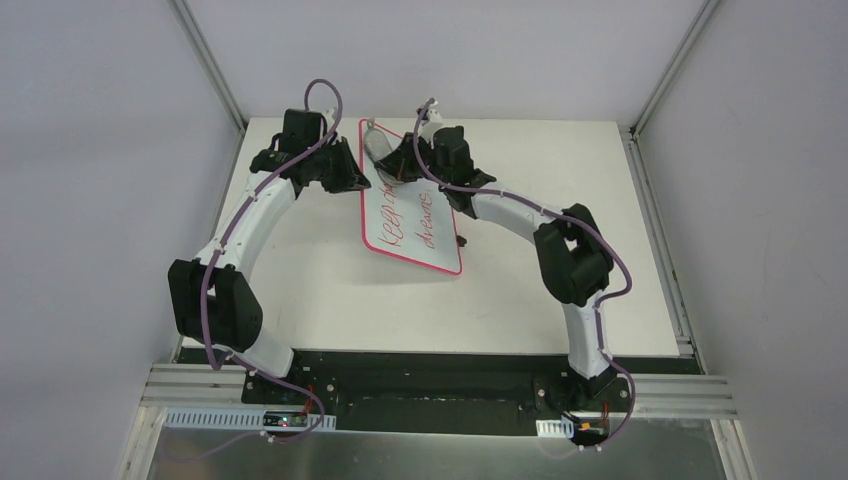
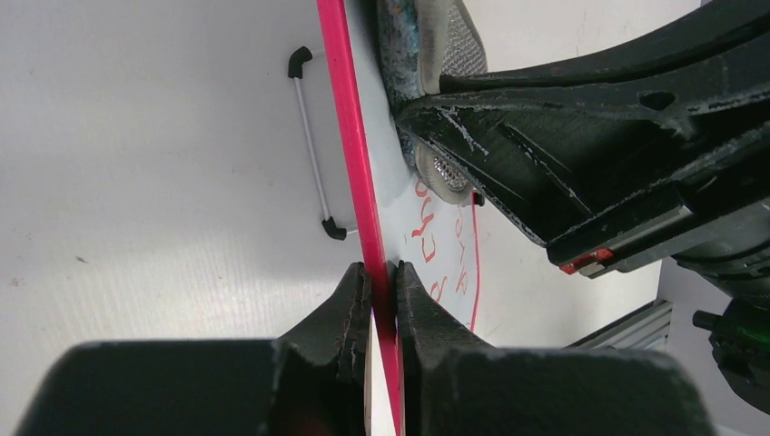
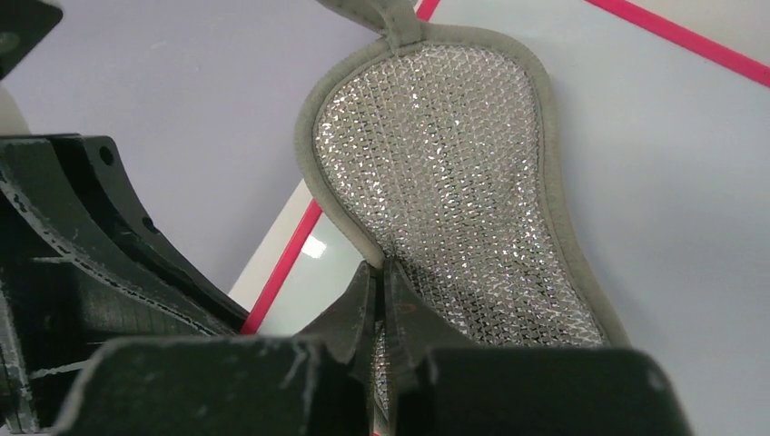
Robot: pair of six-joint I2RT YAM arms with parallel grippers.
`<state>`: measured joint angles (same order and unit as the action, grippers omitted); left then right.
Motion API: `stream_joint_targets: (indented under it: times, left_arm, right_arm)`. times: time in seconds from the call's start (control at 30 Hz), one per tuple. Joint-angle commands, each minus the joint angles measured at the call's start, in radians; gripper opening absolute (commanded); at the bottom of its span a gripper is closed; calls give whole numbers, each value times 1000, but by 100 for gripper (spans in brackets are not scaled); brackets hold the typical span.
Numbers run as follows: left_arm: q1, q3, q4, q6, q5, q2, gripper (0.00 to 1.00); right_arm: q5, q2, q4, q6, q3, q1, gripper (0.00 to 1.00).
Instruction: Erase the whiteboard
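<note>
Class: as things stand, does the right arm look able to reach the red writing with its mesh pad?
Probably yes. The right gripper, shut on the mesh pad, is over the far end of the whiteboard; nothing lies between it and the red writing; the left gripper pinches only the frame.

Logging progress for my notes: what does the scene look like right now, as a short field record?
left gripper: shut on the whiteboard, at its pink frame
right gripper: shut on the silver mesh pad, over the board's far end
writing: red handwriting not yet erased
board location: on the table, between the arms
</note>
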<state>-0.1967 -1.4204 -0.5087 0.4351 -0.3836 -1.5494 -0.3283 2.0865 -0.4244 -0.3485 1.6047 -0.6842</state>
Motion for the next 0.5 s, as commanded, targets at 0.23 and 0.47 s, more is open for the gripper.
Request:
stream_joint_targets:
  times: [0.23,0.47]
  left_arm:
    - [-23,-2,38,-52,-15,-8,0]
    - [-23,0,39,-50,-16,-10,0]
  right_arm:
    - [-51,45,121,-261,-182,209,0]
    - [-107,104,161,-196,-86,164,0]
